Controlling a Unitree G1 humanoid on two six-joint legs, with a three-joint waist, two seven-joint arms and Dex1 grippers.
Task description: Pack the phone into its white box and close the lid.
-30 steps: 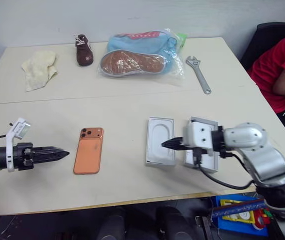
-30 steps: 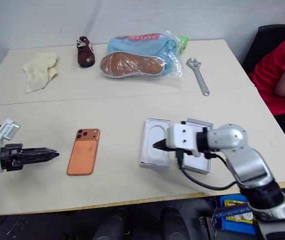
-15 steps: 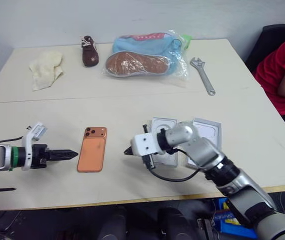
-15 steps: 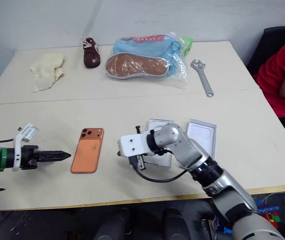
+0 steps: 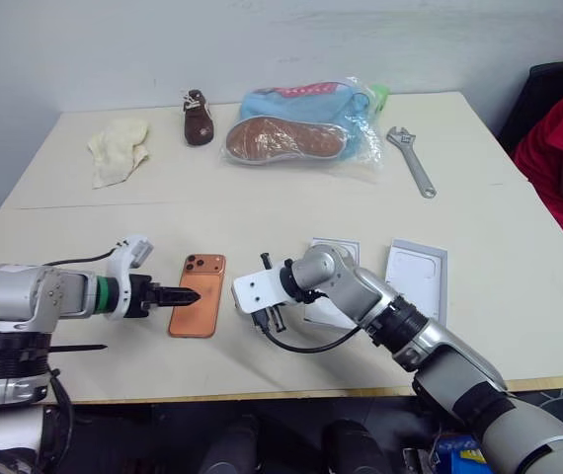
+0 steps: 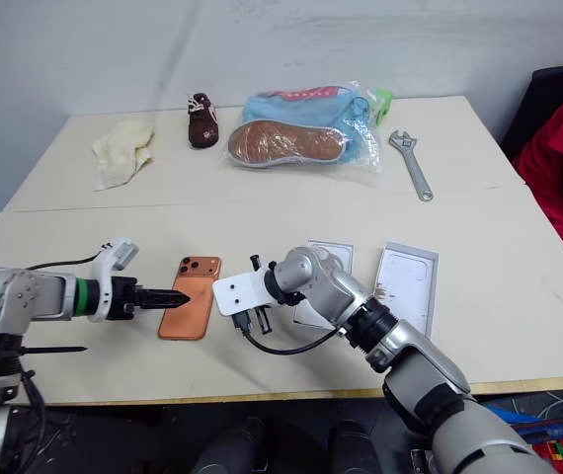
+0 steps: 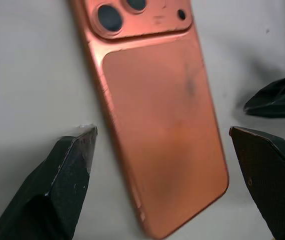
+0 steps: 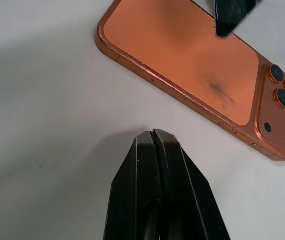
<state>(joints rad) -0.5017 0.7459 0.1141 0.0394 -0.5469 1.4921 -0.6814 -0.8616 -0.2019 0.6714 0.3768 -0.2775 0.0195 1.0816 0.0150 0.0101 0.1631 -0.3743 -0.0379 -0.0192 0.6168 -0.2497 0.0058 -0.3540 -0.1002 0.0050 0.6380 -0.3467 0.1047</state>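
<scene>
— Both grippers have closed in on the phone [image 5: 199,308] within a second. It lies flat, camera block at its far end, near the table's [image 5: 479,212] front edge.

— How do the fingers stand?

— The left gripper [image 7: 168,187] has swung in with its fingers wide apart, straddling the phone; the right gripper [image 8: 154,145], pressed together, has left the white box [image 5: 332,296] and lid [image 5: 415,279] (both to the right) and points at the phone's right edge.

— So a pickup is being set up.

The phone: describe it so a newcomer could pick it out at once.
On the near half of the beige table, the phone lies flat, camera side up, between the open left gripper and the shut right gripper. It is the orange slab with three lenses, left of the white box and the lid.
</scene>
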